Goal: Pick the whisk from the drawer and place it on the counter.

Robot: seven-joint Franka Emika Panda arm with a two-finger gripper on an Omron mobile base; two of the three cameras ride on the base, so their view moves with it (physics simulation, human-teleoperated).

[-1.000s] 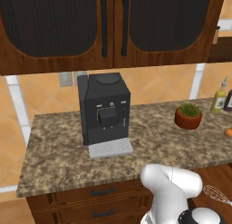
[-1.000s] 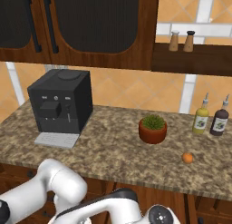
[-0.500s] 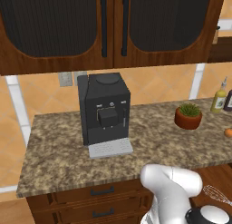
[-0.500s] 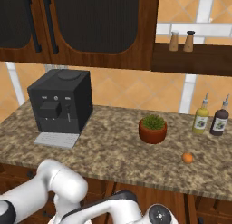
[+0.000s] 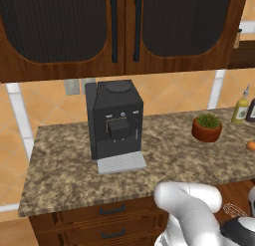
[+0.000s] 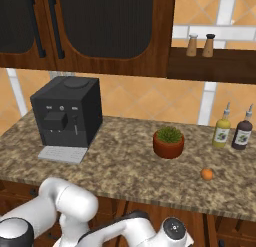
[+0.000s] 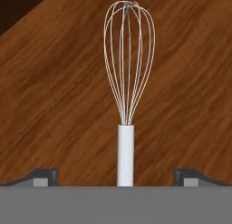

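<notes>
The whisk [image 7: 128, 96] is seen lying on the brown wooden floor of the drawer [image 7: 54, 105], its wire loops pointing away up the hand view and its pale rod handle running down toward the bottom edge. The gripper [image 7: 117, 177] is held directly over it, jaws spread as wide as they go: one dark fingertip is seen at the far left, the other at the far right, each well apart from the handle that lies between them. Nothing is gripped.

From the left base view, a bit of wire loops [image 5: 234, 210] can be made out low at the right, beside the white arm, below the counter [image 5: 64, 175]; it is probably the same whisk, though the glimpse is small.

On the speckled granite, a black coffee machine [image 5: 114, 121] is set toward the left with its grey drip tray in front. A potted green plant [image 6: 169, 142] in a terracotta pot is placed near the middle, an orange [image 6: 207, 174] lies near the front edge to its right, and two bottles, one yellowish [image 6: 222, 130] and one dark [image 6: 243, 132], are stood against the wall. Their labels are too small for any writing to be read. Two shakers [image 6: 200, 45] are perched on the shelf above.
</notes>
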